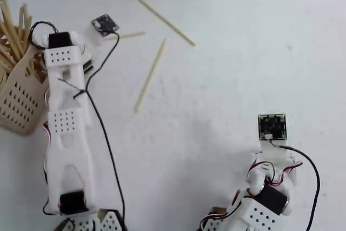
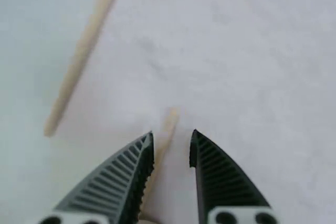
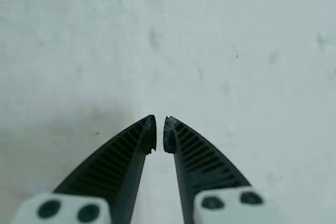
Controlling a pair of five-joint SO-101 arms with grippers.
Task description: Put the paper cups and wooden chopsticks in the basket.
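**Left jaws parted around a chopstick (image 2: 167,129), right jaws pinched on nothing**

Black, ribbed and tapering to points, the left jaws stand slightly apart just over the desk (image 2: 252,51). They are released, and the chopstick's blunt tip lies on the surface between them, closer to one jaw than the other. It is a slim stick of pale wood. A second chopstick (image 2: 81,56) of the same light wood lies slantwise beyond it, apart from the jaws.

The right jaws are the same black ridged wedges on white mounts. They are closed almost tip to tip with only a sliver between them and nothing gripped, over faintly speckled white desk.

In the high view the left arm (image 1: 65,117) lies stretched long and straight along the desk's left side. Its white perforated shell runs from base to wrist, with a black cable looped along it. The wrist sits just beside the basket (image 1: 19,101), beige plastic with rows of small holes. The basket is set askew at the desk's left edge and holds a bundle of chopsticks (image 1: 11,31) that fan out of its mouth. The right arm (image 1: 265,198) is folded low at the near edge on the right.

Two loose sticks lie out on the desk, apart from each other. The far chopstick (image 1: 166,21) slants near the far edge, and the angled chopstick (image 1: 150,75) lies steeply below it.
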